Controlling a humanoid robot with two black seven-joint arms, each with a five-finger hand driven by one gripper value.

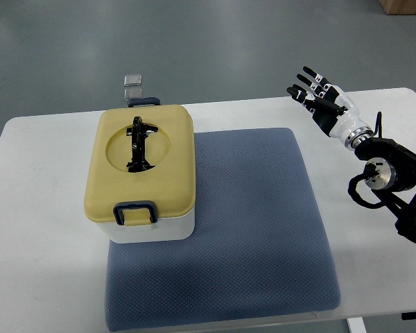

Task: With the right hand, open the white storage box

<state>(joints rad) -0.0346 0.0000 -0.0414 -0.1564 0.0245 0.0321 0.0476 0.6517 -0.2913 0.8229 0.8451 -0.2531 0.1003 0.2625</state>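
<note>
— So, where's the white storage box [147, 177]?

— On the left part of the blue mat [263, 229], well apart from my right hand [324, 103], which hovers with fingers spread, holding nothing.

— How will it handle?

— Rigid plastic, I'd judge, with a smooth yellow lid [165, 166] (probably slippery). I'd take the dark front latch [134, 211] first, then lift the lid by its edge.

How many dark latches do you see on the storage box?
2: one latch on the near edge of the yellow lid, one latch at the far edge. The sides may hide others.
</note>
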